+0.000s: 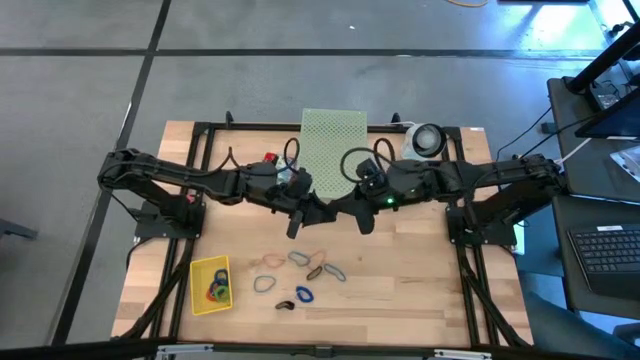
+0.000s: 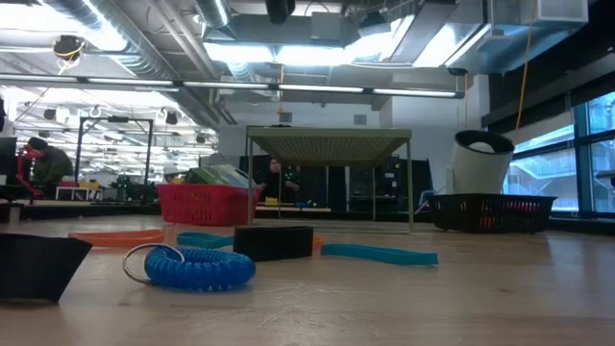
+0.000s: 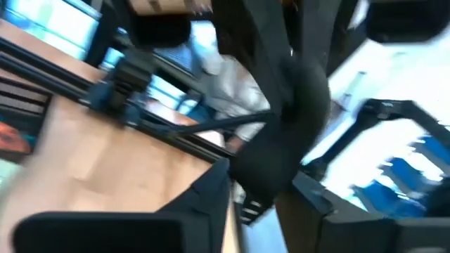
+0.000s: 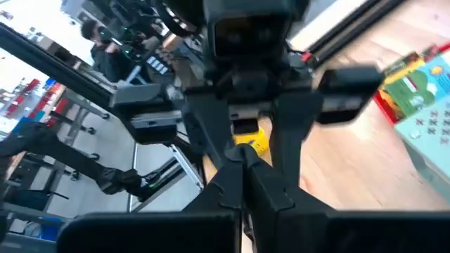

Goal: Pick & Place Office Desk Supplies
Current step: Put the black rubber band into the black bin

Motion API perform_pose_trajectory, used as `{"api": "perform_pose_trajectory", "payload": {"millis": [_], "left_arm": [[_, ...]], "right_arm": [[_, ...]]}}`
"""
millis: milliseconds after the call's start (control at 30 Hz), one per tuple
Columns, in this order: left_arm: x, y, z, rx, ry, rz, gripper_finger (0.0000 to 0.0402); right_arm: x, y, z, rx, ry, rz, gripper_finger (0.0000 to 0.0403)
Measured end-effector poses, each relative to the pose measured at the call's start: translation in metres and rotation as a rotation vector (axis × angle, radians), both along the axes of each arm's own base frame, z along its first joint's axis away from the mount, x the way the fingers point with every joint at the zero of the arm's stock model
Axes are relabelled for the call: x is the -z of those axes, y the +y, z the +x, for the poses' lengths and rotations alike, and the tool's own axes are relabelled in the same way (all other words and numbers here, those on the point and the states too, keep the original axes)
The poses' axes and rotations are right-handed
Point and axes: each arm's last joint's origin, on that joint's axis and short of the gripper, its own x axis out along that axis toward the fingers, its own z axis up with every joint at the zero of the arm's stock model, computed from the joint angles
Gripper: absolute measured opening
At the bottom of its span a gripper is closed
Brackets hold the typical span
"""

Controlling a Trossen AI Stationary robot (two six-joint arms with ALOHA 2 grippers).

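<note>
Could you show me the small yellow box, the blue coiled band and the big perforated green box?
Small yellow box (image 1: 197, 274), high view, its left wall.
Blue coiled band (image 2: 197, 269), low view, middle of coil.
Large pale green perforated box (image 1: 332, 140), high view, its top panel.

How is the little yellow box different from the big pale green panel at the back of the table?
The yellow box is small, solid-walled and sits near the front left; the pale green perforated panel is far larger, full of holes, at the back. The yellow box holds coloured rubber bands; nothing shows on the panel. Both rest on the wooden table.
</note>
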Motion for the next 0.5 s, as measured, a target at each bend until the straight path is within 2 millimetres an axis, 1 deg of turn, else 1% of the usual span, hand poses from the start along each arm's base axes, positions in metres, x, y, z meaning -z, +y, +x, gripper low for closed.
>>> {"api": "perform_pose_trajectory", "payload": {"millis": [67,167,267,333,400,500], "left_arm": [[-0.002,0.002,0.0,0.039,-0.009,-0.034,0.0126],[-0.003,0.006,0.0,0.082,0.004,-0.08,0.015],[-0.003,0.011,-0.001,0.119,0.015,-0.102,0.0162],[-0.004,0.013,-0.003,0.158,0.007,-0.078,0.0163],[-0.007,0.015,-0.007,0.201,0.007,-0.046,0.0159],[-0.008,0.018,-0.017,0.222,0.06,-0.025,0.015]], "right_arm": [[-0.002,-0.001,-0.002,-0.005,0.02,-0.018,0.0005],[0.002,-0.002,-0.005,0.009,0.088,-0.047,0.0005],[0.003,-0.003,-0.009,0.002,0.117,-0.066,0.0005],[0.002,-0.004,-0.015,0.013,0.133,-0.088,0.0005],[-0.002,-0.01,-0.027,0.046,0.162,-0.127,0.0005],[-0.009,-0.021,-0.052,0.119,0.209,-0.165,0.0005]]}}
